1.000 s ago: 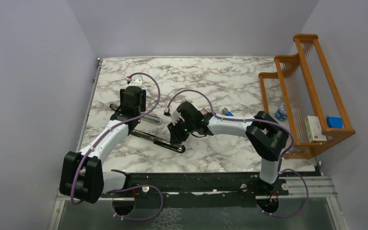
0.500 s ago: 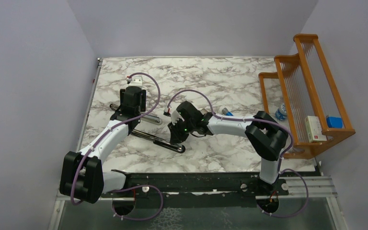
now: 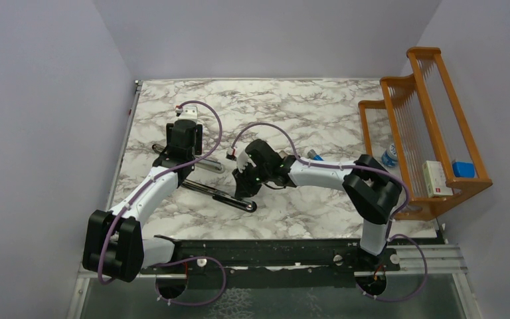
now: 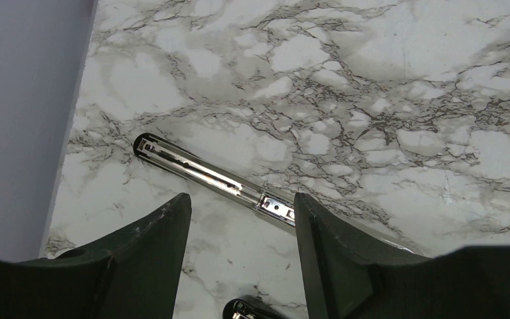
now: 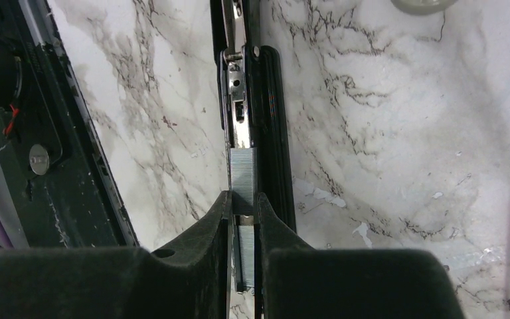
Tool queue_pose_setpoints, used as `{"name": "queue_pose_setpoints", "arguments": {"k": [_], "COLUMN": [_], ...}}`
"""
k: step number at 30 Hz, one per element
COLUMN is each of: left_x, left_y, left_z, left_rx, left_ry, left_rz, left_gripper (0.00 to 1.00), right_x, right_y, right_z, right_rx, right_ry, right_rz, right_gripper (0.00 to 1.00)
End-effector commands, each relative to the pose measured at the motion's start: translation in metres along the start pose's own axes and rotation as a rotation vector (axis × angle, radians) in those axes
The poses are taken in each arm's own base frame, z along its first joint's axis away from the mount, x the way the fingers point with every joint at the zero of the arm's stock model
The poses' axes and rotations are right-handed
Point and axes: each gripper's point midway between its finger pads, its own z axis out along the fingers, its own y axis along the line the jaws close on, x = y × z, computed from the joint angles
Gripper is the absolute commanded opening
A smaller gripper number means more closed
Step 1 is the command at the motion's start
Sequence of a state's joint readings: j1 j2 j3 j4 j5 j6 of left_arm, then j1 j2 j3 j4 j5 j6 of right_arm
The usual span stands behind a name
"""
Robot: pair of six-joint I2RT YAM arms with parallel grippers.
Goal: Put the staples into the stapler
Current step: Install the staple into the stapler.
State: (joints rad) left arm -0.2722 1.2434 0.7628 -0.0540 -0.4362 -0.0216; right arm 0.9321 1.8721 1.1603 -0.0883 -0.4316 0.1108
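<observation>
The stapler (image 3: pixel 224 197) lies opened flat on the marble table, its chrome arm (image 4: pixel 206 174) stretched toward the left wall and its black base (image 5: pixel 273 133) running toward the near edge. A silvery-grey strip of staples (image 5: pixel 243 174) sits in the channel beside the base, and a second strip shows lower between the fingers. My right gripper (image 5: pixel 243 203) points down over that channel with its jaws shut on the staples; in the top view the right gripper (image 3: pixel 242 190) covers them. My left gripper (image 4: pixel 242 206) hangs open just short of the chrome arm, holding nothing.
A wooden rack (image 3: pixel 438 86) stands at the right edge with a white-and-red box (image 3: pixel 436 178) and a blue item (image 3: pixel 463 168) on it. A small blue-and-white cylinder (image 3: pixel 315 156) lies behind the right arm. The black rail (image 5: pixel 60 166) lines the near table edge.
My right gripper's jaws have narrowed onto the staple strip, and the wrist shifted very slightly. The left arm and the stapler have stayed put.
</observation>
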Motion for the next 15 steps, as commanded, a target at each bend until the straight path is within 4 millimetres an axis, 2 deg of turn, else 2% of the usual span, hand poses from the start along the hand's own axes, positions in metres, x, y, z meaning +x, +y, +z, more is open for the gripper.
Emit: {"name": "queue_pose_setpoints", "arguments": {"k": [1, 9, 15], "left_x": [-0.02, -0.019, -0.019], "left_y": [0.002, 0.001, 0.001], "left_z": [-0.005, -0.005, -0.005], "left_rx": [-0.001, 0.0, 0.002], "left_ry": [-0.055, -0.052, -0.051], "left_rz": [-0.02, -0.018, -0.019], "left_gripper": [0.62, 0.62, 0.62], "right_x": [-0.027, -0.027, -0.019], "right_y": [0.012, 0.006, 0.001], "right_z": [-0.014, -0.02, -0.02], "right_rx": [-0.033, 0.022, 0.094], "right_ry": [-0.09, -0.086, -0.042], "right_rz": [-0.082, -0.086, -0.08], "right_gripper": [0.14, 0.14, 0.14]}}
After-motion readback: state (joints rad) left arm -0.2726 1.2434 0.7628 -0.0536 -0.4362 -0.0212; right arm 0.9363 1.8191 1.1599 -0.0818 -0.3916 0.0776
